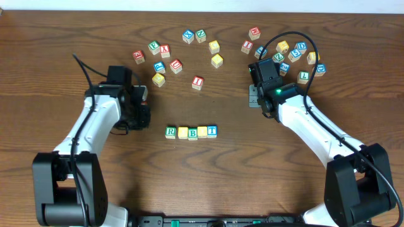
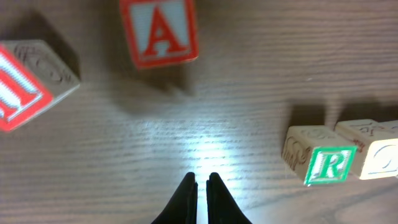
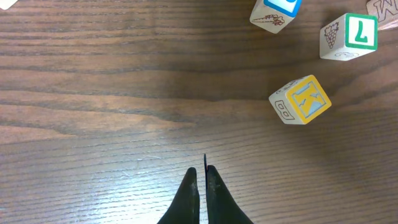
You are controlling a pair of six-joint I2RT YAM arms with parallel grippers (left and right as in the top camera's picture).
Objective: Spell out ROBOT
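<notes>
- The ROBOT row [image 1: 191,132] sits mid-tabletop [image 1: 63,25], between the two arms.
- Reading across: R cube [image 1: 170,132], yellow cube [image 1: 183,132], B cube [image 1: 192,133], second yellow cube [image 1: 202,131], T cube [image 1: 212,130]. They stand side by side in one line, with a small gap after the R cube.
- The left gripper [image 2: 202,185] is pinched closed with nothing between its fingers. It hangs over bare wood off the R end of the row, apart from it.
- From the left wrist, the R cube shows off to the right with a pale cube just past its far side.
- The A cube [image 2: 158,31] lies farther ahead, well apart from the fingertips.
- The right gripper [image 3: 202,177] is closed as well, and empty. It points at bare wood, off beyond the T end of the row.
- A K cube [image 3: 301,99] sits tilted ahead and to its right, not touching.
- An L cube [image 3: 351,34] lies beyond the K.
- Loose cubes [image 1: 189,36] are scattered across the far side of the tabletop, the thickest bunch near the right arm.
</notes>
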